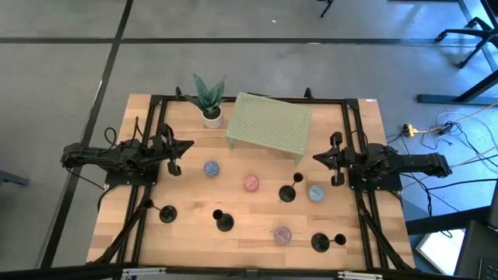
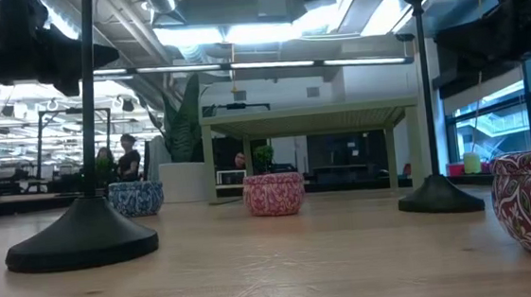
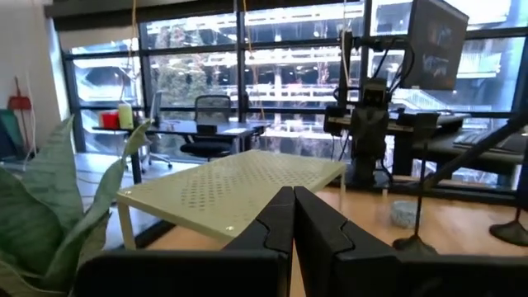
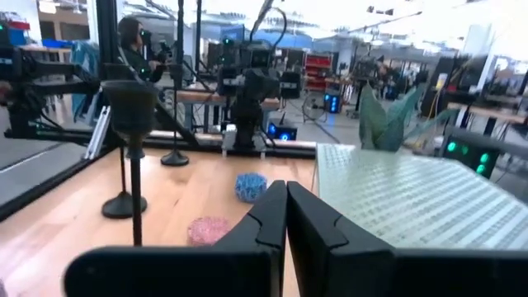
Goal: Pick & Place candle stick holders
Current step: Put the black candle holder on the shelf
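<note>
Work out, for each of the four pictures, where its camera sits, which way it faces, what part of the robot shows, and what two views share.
High view: above the table, facing down at a slant; both arms show, left pincer and right pincer shut.
Low view: at table-top height, facing across the room; the arms show only as dark shapes at the top.
Left wrist view: on the left arm, facing past its shut fingers at the perforated stand.
Right wrist view: on the right arm, facing across the table.
Shared: both wrist views show the stand and candle stick holders.

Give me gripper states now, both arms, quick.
Left gripper: closed, holding nothing, at the table's left edge.
Right gripper: closed, holding nothing, at the right edge.
</note>
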`<state>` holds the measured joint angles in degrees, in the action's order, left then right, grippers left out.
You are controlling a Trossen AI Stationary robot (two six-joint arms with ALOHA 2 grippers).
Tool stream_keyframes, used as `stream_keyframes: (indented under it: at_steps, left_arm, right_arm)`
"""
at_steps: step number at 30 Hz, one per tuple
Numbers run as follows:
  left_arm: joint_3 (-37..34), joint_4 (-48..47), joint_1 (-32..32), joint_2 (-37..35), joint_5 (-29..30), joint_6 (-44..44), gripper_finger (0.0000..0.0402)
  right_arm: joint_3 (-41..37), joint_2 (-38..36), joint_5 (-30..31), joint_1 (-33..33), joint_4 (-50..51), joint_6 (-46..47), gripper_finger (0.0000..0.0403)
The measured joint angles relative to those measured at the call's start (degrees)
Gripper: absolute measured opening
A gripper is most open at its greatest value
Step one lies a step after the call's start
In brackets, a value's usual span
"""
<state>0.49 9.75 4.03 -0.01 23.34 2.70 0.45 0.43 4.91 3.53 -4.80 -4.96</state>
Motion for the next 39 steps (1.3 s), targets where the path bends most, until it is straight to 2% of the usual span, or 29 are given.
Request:
stream_keyframes:
  at_steps: [6, 9, 13, 16, 21, 25, 31, 35, 39]
  left_arm:
    - [0.0, 0.9, 0.0, 0.0, -0.7, 0.8, 0.0004]
    - [0.0, 0.8, 0.0, 0.0, -1.0, -0.3, 0.0004]
    - [0.0, 1.1, 0.0, 0.0, -1.2, 2.9, 0.0004]
    - [0.0, 1.2, 0.0, 0.0, -3.3, 2.3, 0.0004]
    - [0.0, 2.5, 0.0, 0.0, -4.2, -2.9, 0.0004]
    - [0.0, 3.5, 0.0, 0.0, -7.0, -3.4, 0.0004]
    - [0.1, 6.8, 0.0, 1.5, -8.5, -3.0, 0.0012]
    - [1.6, 7.3, 0.0, 3.8, -8.5, -1.6, 0.0046]
    - [3.6, 7.2, 0.0, 7.2, -8.5, -1.5, 0.009]
  right_arm:
    - [0.0, 0.0, 0.0, 0.0, -2.5, 3.2, 0.0016]
    - [0.0, 0.0, 0.0, 0.0, -4.7, 1.5, 0.0016]
    - [0.0, 0.0, 0.1, 0.0, -7.9, 0.0, 0.0016]
    - [0.0, 0.0, 0.1, 0.0, -9.2, 0.0, 0.0016]
    - [0.0, 0.0, 5.9, 0.0, -14.0, 0.7, 0.0021]
    - [0.0, 0.0, 7.1, 0.0, -14.5, 1.9, 0.0056]
    - [0.0, 0.0, 4.7, 0.0, -15.4, 1.7, 0.014]
    - [0.0, 0.0, 3.3, 0.0, -15.9, 1.6, 0.0189]
    - [0.0, 0.1, 3.0, 0.0, -18.8, 1.5, 0.0221]
